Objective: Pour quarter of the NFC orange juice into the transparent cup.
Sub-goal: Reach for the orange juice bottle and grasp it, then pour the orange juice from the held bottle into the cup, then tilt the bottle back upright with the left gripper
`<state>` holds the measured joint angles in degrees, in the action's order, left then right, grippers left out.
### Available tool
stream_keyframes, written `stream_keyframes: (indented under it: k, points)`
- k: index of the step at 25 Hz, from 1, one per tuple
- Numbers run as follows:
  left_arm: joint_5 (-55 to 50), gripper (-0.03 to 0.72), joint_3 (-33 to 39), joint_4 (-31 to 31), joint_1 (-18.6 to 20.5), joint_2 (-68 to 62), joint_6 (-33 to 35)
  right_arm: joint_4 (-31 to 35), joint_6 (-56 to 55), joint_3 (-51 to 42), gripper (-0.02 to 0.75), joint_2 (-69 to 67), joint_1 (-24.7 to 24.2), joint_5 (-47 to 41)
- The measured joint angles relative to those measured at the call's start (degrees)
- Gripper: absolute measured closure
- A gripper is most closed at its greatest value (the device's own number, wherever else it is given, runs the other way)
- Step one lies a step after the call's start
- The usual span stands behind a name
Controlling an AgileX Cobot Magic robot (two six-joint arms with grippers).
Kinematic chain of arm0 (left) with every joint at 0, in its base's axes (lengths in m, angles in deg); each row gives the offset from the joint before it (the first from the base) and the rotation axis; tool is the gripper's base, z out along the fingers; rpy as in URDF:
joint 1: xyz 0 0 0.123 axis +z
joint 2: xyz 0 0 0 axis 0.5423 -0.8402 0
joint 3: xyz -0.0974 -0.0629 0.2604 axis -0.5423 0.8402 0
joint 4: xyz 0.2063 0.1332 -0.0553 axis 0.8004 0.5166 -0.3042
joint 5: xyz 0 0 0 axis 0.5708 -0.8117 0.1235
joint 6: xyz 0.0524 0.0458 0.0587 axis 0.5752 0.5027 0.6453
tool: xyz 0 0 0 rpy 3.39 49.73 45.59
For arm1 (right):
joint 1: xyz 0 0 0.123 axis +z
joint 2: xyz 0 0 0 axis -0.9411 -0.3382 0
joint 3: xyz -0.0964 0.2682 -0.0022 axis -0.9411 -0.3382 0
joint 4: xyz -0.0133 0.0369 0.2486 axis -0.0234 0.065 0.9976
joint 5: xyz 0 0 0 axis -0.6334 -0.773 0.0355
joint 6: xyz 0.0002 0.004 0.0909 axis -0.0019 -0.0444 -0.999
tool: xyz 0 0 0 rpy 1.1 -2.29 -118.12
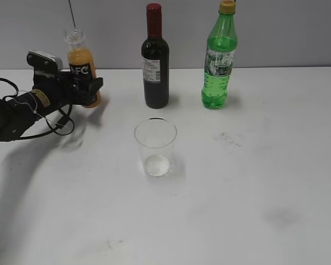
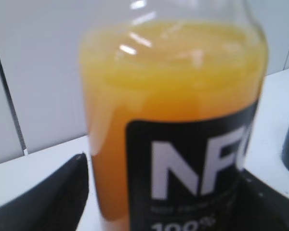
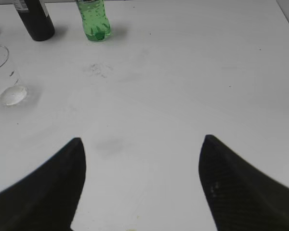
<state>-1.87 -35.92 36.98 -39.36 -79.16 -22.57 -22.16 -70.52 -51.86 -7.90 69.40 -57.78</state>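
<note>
The NFC orange juice point(image 1: 81, 69) stands upright at the back left of the table, with no cap on its clear neck. It fills the left wrist view point(image 2: 173, 120), black label facing the camera. My left gripper point(image 1: 87, 88) is open with one finger on each side of the bottle's lower half. A thin strip of table shows between the left finger and the bottle point(image 2: 164, 192). The transparent cup point(image 1: 155, 146) stands empty at mid-table, also at the left edge of the right wrist view point(image 3: 2, 74). My right gripper point(image 3: 142, 144) is open and empty over bare table.
A dark wine bottle point(image 1: 155, 58) and a green soda bottle point(image 1: 219, 58) stand along the back edge, behind the cup. Both also show in the right wrist view, the wine bottle point(image 3: 34, 19) left of the soda bottle point(image 3: 94, 19). Faint smudges mark the white table point(image 1: 254, 182).
</note>
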Motion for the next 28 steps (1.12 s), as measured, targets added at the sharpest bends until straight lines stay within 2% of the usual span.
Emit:
stream_keyframes:
  k: [2,6,10,13,22,25,28]
  points:
    - [-0.1,0.22,0.0,0.0,0.0,0.0,-0.1,0.0,0.0,0.0,0.176,0.0,0.0,0.0]
    - [0.0,0.217,0.0,0.1,0.0,0.0,-0.2,0.0,0.0,0.0,0.176,0.0,0.0,0.0]
    - [0.2,0.217,1.6,3.7,0.1,1.2,-0.2,0.0,0.0,0.0,0.176,0.0,0.0,0.0]
    - [-0.5,0.217,7.1,4.9,0.1,4.9,0.4,0.0,0.0,0.0,0.176,0.0,0.0,0.0]
    - [1.8,0.217,29.1,2.6,-0.1,21.0,12.1,0.0,0.0,0.0,0.176,0.0,0.0,0.0]
    - [-1.9,0.217,33.1,1.4,-1.4,26.2,17.3,0.0,0.0,0.0,0.176,0.0,0.0,0.0]
    - [-10.0,0.217,34.3,0.4,-4.4,30.1,21.9,0.0,0.0,0.0,0.176,0.0,0.0,0.0]
